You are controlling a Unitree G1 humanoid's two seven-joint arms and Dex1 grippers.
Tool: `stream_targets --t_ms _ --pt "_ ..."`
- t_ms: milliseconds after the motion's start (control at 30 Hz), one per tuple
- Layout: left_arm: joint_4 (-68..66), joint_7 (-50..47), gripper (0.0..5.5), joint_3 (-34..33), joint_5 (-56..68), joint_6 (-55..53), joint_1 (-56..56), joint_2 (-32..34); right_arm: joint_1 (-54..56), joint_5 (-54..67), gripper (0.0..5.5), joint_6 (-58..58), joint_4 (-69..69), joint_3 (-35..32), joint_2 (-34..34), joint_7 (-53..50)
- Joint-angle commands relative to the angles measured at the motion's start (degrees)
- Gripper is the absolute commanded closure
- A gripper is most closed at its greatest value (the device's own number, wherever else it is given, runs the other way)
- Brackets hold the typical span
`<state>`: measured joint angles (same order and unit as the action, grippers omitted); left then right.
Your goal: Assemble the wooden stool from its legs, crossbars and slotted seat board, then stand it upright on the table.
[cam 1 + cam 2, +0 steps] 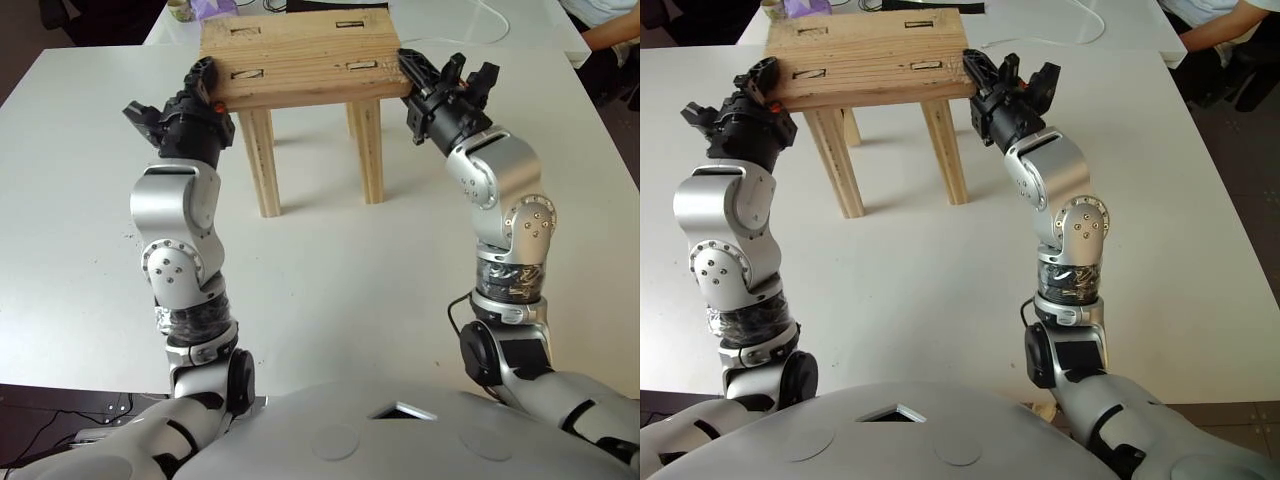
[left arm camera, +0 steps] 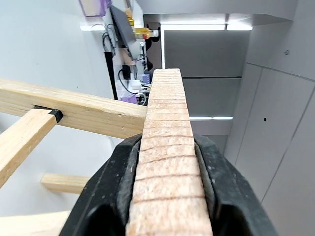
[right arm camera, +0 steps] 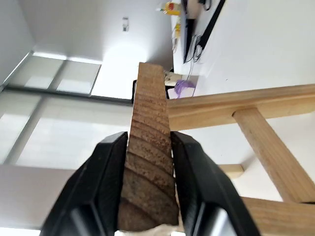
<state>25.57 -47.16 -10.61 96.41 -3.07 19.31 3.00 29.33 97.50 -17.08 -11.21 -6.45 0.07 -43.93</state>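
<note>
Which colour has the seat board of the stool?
Light natural wood with fine grain lines; the seat board shows best in the left eye view.

A white table (image 1: 330, 290) spreads across the scene. Just beyond its far edge stands a 2nd white table (image 1: 530, 35). Near the near edge of that 2nd table a purple item (image 1: 215, 8) lies beside a small greenish container (image 1: 182, 10). A white cable (image 1: 500, 28) loops toward its right side. Black cables (image 1: 100, 408) lie on the dark floor off the 1st table's near left corner.
</note>
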Motion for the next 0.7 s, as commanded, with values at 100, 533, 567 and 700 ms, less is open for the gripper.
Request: stream_targets --t_ms 100,533,567,700 --pt "-6.4 -11.4 4.19 -3.6 -5.1 -2.1 -5.2 0.4 -0.3 -13.7 4.22 10.6 -5.7 -6.9 4.3 -11.9" --pt "-5.3 -3.0 2.43 -7.1 -8.3 -11.0 -7.1 4.5 -4.2 -19.9 2.93 3.1 -9.4 -5.5 5.0 -6.9" --pt "-5.3 -2.6 2.19 -7.6 -8.9 -11.3 -7.2 5.0 -4.3 -20.1 2.7 1.8 -9.7 -5.0 4.2 -6.2" --pt "-6.1 -1.9 1.59 -8.5 -13.8 -13.1 -8.1 7.1 -4.5 -22.1 2.11 -3.3 -11.3 -3.3 0.2 -2.3"
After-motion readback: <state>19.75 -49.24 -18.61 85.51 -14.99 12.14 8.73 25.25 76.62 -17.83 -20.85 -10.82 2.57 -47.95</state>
